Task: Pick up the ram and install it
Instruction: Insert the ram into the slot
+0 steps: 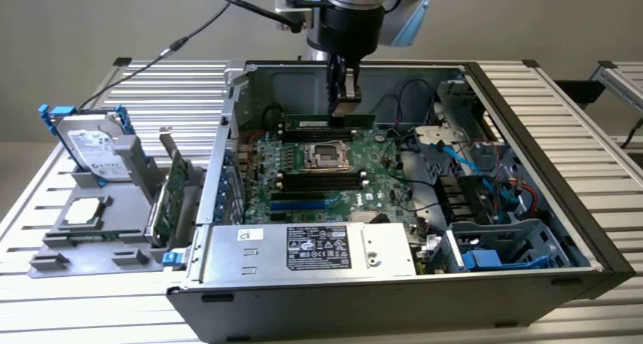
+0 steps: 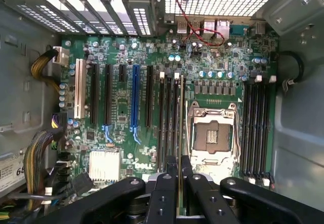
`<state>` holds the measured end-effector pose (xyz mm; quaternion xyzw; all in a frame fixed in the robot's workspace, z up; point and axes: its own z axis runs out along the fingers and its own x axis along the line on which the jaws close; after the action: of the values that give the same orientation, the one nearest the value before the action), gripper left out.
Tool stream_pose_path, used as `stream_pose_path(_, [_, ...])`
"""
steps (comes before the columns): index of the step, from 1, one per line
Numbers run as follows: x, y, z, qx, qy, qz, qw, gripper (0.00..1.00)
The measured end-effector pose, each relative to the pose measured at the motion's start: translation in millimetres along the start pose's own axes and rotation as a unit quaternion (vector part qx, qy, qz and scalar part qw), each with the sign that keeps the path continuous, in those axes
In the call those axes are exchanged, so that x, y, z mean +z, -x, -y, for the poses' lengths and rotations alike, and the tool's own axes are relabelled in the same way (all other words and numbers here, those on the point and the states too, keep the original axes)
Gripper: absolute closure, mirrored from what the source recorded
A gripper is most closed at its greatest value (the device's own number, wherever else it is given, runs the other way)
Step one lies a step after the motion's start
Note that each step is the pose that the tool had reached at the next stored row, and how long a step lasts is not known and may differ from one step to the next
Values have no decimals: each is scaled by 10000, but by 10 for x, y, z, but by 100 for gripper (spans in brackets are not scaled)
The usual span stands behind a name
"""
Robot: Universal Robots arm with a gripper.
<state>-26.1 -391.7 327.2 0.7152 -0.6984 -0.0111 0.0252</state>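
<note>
The ram (image 1: 330,121) is green with dark chips, and the fingers (image 2: 163,198) on it are black. The motherboard (image 2: 119,118) is green, its slots black but for 1 blue slot (image 2: 135,100) and 1 white slot (image 2: 78,95), with a red wire (image 2: 195,32) crossing its edge. The hard drive (image 1: 92,144) is silver with blue rails, the expansion card (image 1: 176,182) green, and the worktop (image 1: 562,95) pale grey in ribbed stripes.

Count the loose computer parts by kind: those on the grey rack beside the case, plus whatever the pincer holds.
hard drive: 1
expansion card: 1
silver square chip: 1
ram, held in the pincer: 1
Total: 4
</note>
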Motion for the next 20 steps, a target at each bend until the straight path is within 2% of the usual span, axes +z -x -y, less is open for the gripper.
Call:
stream_pose_path(4, [73, -21, 2, 116, -26, 6, 9999, 86])
stream_pose_path(20, [365, -79, 16, 131, -26, 6, 9999, 86])
